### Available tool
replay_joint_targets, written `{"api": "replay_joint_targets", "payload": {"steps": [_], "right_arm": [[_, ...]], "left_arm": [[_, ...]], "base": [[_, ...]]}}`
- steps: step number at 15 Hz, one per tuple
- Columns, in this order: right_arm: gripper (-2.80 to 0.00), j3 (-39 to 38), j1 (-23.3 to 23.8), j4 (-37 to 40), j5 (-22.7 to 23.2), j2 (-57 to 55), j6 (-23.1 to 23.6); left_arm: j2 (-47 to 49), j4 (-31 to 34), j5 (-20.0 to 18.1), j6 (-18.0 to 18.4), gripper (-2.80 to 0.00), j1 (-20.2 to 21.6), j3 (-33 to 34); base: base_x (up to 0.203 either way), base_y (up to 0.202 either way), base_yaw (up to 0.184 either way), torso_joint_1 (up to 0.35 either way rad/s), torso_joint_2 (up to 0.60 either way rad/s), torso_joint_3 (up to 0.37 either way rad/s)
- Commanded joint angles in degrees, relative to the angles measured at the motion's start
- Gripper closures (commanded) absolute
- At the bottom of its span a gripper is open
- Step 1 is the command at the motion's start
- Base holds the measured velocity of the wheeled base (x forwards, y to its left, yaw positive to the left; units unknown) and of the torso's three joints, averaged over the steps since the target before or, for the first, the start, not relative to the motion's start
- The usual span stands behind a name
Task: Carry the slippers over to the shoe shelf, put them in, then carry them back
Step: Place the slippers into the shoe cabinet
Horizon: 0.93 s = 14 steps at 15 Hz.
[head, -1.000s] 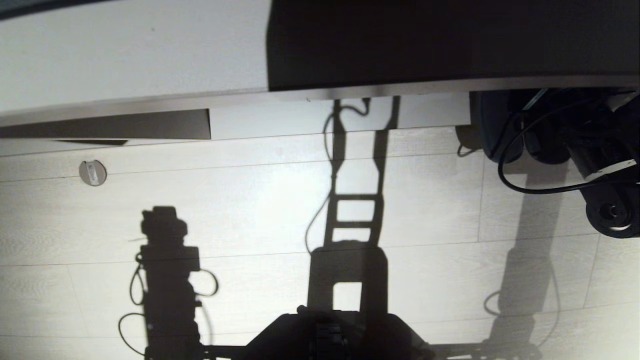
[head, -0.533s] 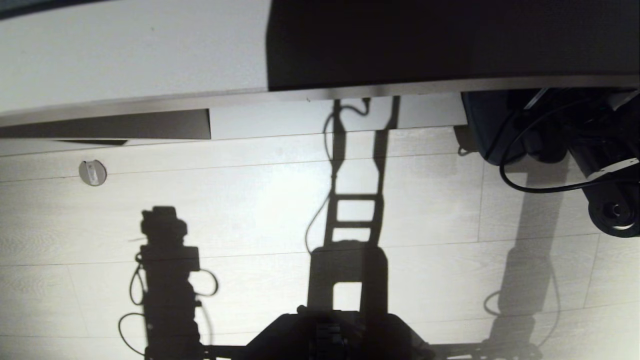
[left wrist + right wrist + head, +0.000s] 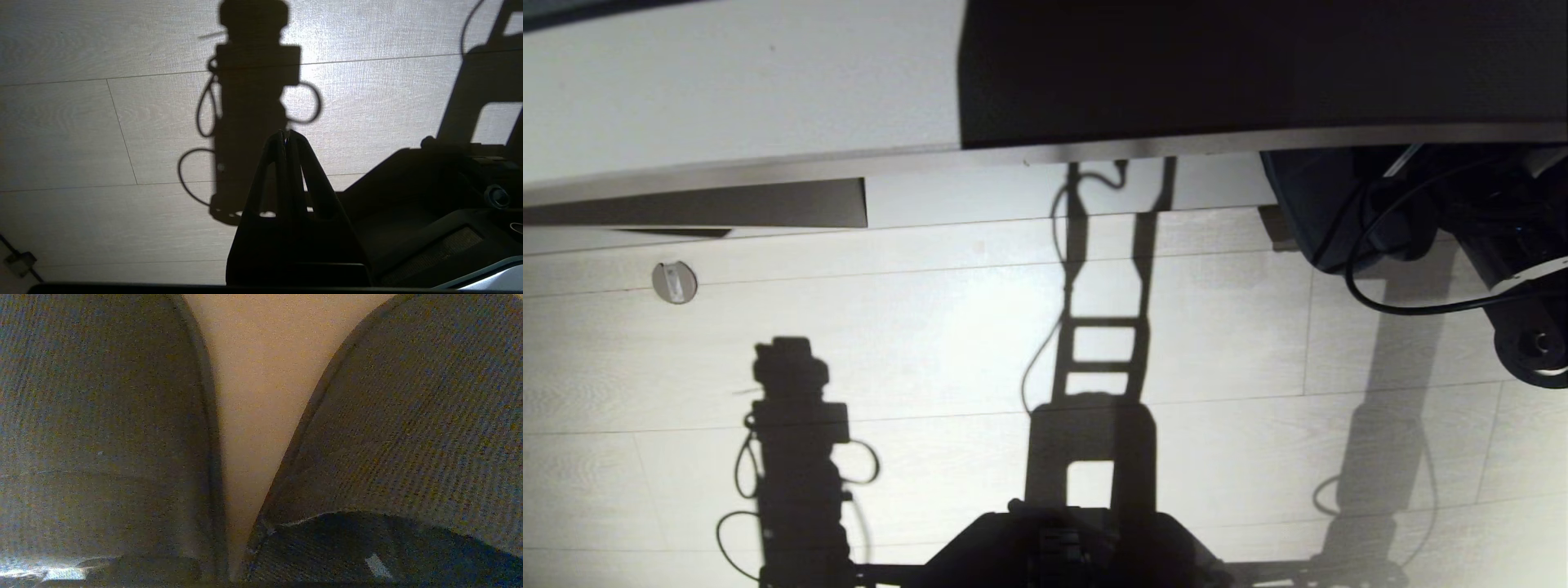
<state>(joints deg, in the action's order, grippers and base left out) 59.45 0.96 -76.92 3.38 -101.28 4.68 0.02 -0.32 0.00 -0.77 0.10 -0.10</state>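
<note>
Far left on the pale plank floor: one small round disc. Left end effector: hangs over bare floor, tips pressed together, gripping nothing. Right arm: reaches under the dark overhang at far right. Right end effector: lost in shadow, state cannot be told. Slippers: dark fabric pair, side by side with toes apart, resting on the shoe shelf board.
</note>
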Motion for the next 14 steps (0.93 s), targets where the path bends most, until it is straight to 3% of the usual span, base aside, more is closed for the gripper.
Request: {"api": "replay_joint_targets", "payload": {"steps": [1,14], "right_arm": [[-2.8,-0.6,0.0,-0.5,0.0,1.2,0.1],[-2.8,-6.8,0.1,9.4,0.0,6.4,0.3]], "left_arm": [[0.0,0.0,0.0,0.0,0.0,0.0,0.0],[0.1,0.0,0.0,0.0,0.0,0.0,0.0]], "base": [[0.0,0.0,0.0,0.0,0.0,0.0],[0.0,0.0,0.0,0.0,0.0,0.0]]}}
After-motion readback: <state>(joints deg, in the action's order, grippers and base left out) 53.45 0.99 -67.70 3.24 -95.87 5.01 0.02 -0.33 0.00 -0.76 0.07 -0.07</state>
